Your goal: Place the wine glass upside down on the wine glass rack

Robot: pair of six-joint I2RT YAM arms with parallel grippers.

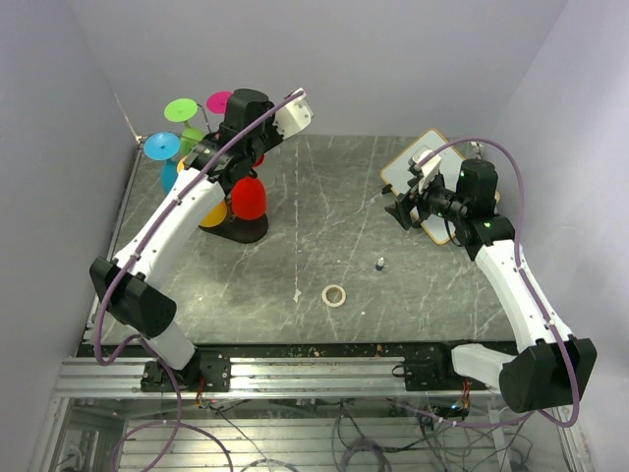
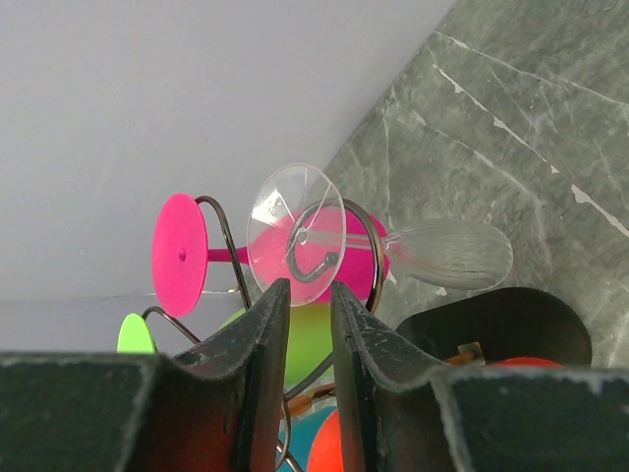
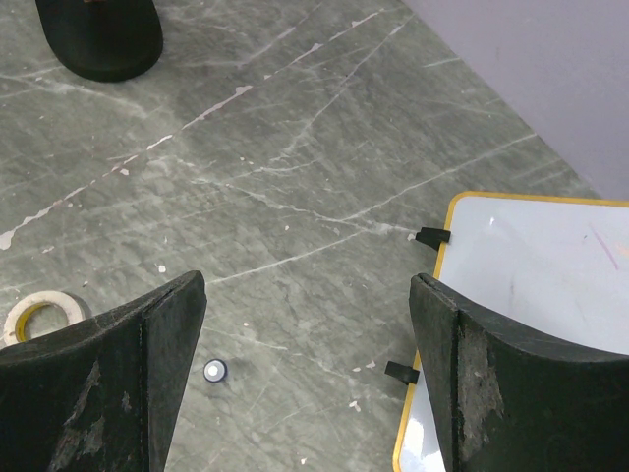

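Note:
The wine glass rack (image 2: 228, 236) is a dark wire tree on a black oval base (image 2: 511, 320), standing at the back left of the table (image 1: 241, 231). A clear wine glass (image 2: 295, 236) hangs from a curled wire arm, its foot towards me and its bowl (image 2: 452, 254) further away. My left gripper (image 2: 307, 290) sits just short of the foot, its jaws a narrow gap apart with nothing between them. In the top view it is up among the rack's arms (image 1: 211, 157). My right gripper (image 3: 307, 285) is wide open and empty above the table (image 1: 401, 211).
Several coloured glasses hang on the rack, among them pink (image 2: 179, 254), green (image 2: 133, 334) and red (image 1: 249, 199). A yellow-rimmed whiteboard (image 1: 408, 177) lies at the back right. A tape roll (image 1: 334, 295) and a small cap (image 1: 379, 263) lie mid-table.

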